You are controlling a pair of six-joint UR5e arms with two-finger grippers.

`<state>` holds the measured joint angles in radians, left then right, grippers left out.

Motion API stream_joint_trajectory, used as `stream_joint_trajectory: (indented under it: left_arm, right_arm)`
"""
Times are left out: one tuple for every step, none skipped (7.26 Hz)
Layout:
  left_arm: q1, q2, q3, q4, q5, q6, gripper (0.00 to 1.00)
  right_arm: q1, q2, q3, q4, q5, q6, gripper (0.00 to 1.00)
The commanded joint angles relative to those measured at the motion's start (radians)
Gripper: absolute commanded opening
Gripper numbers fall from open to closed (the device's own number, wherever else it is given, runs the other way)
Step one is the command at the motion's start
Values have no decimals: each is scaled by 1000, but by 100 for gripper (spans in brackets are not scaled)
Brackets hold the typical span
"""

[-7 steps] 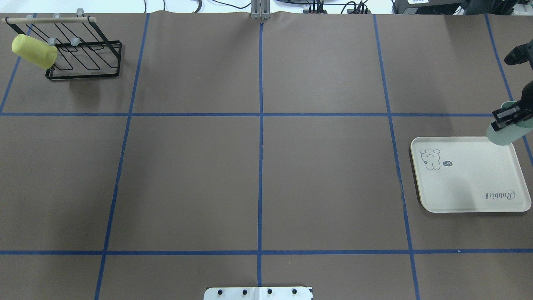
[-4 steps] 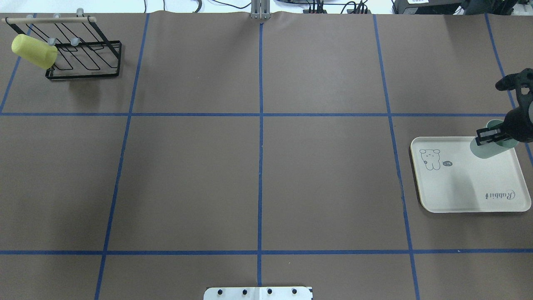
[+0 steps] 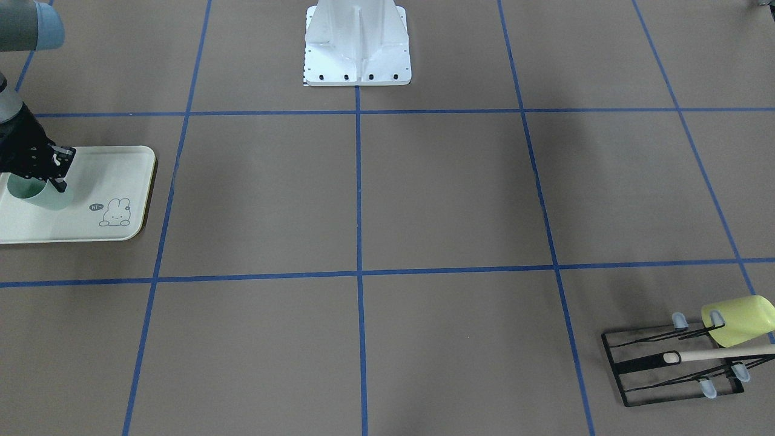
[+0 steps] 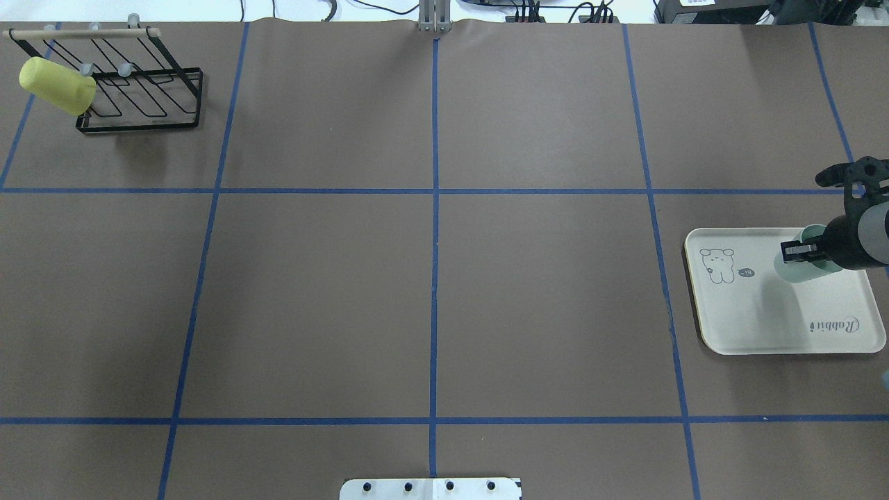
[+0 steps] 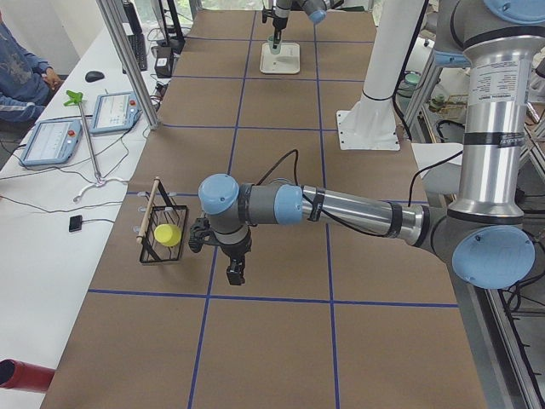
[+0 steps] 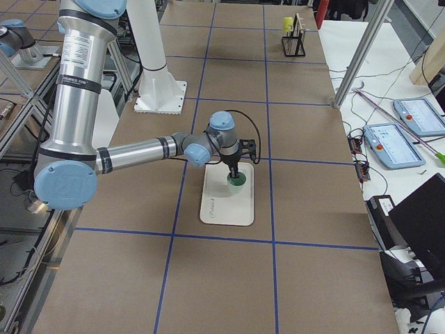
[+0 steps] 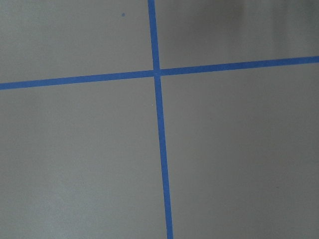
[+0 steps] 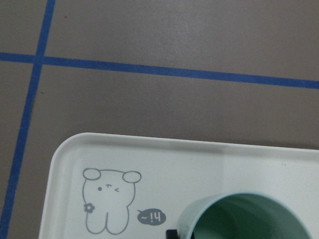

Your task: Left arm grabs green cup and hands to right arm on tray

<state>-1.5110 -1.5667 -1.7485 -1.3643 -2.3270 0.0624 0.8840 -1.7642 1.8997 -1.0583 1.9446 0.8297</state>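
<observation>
Since the green cup (image 4: 799, 269) is in the right gripper (image 4: 797, 251) and not with the left arm (image 5: 341, 209), the pickup and the handover look to be done, and only the set-down remains. The right arm (image 6: 139, 154) reaches out over the tray (image 4: 764, 326), which lies at the right edge of the bench (image 4: 542, 298), about midway along it. The cup hangs upright, mouth up, over the half of the tray farther from the robot, beside the bunny drawing. The jaws are clamped on the cup's wall at the rim. Whether the cup's base touches the tray cannot be told, though the right side view shows it very low, if not resting. The left arm stretches over the left half of the bench, its left gripper (image 5: 235, 273) pointing down above bare brown surface; its wrist camera shows only blue tape lines and no cup. Whether those jaws are apart or together cannot be told from the 1 side view that shows them. A yellow-green cup (image 4: 55, 87) sits on the wire rack (image 4: 153, 111) at the far-left corner, untouched. What is left, in my judgement: seat the cup, release it and lift clear.
</observation>
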Motion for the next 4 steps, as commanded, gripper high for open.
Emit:
stream_joint_trajectory:
  left_arm:
    - [2, -1, 3, -1, 0, 1, 100]
    - [2, -1, 3, -1, 0, 1, 100]
    - [2, -3, 3, -1, 0, 1, 100]
    - [2, -3, 3, -1, 0, 1, 100]
  right_arm:
    - [-25, 3, -14, 4, -24, -3, 68]
    - [-28, 9, -13, 4, -27, -7, 100]
    - [-27, 11, 11, 1, -20, -12, 100]
    - [-20, 11, 42, -9, 3, -17, 100]
